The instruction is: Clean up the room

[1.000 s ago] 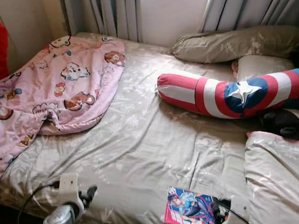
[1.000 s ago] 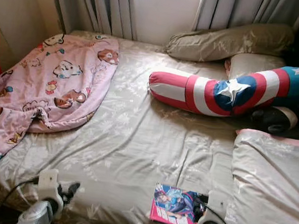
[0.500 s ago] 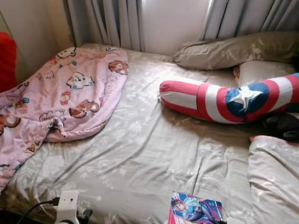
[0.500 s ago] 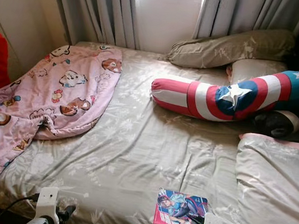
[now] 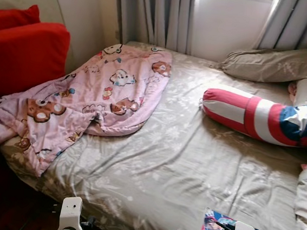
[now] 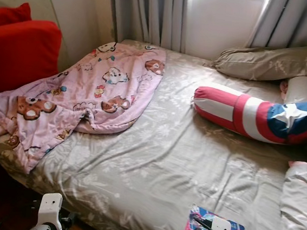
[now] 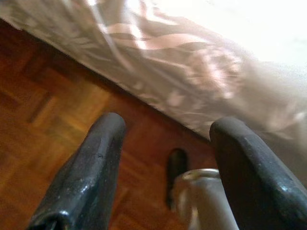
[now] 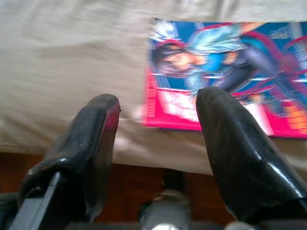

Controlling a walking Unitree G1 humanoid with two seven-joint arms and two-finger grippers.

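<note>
**Pink blanket and comic unsorted; tidying barely begun**

Head views: pink cartoon blanket (image 5: 84, 103) lies crumpled at 10 o'clock on the bed (image 5: 181, 166), one corner hanging over the edge. Comic book (image 6: 199, 228) sits at 5 o'clock near the bed's front edge. Striped star bolster (image 5: 267, 116) and olive pillow (image 5: 278, 62) lie at 2 o'clock. Red cushions (image 5: 23, 53) stand at 9 o'clock; grey curtains (image 5: 157, 15) at 12. Judged: nothing put away yet.

Left wrist view: left gripper (image 7: 163, 158), fingers apart, empty, over wooden floor (image 7: 43, 115) beside the sheet's hem.

Right wrist view: right gripper (image 8: 156, 143), fingers apart, empty, by the comic book's near edge.
</note>
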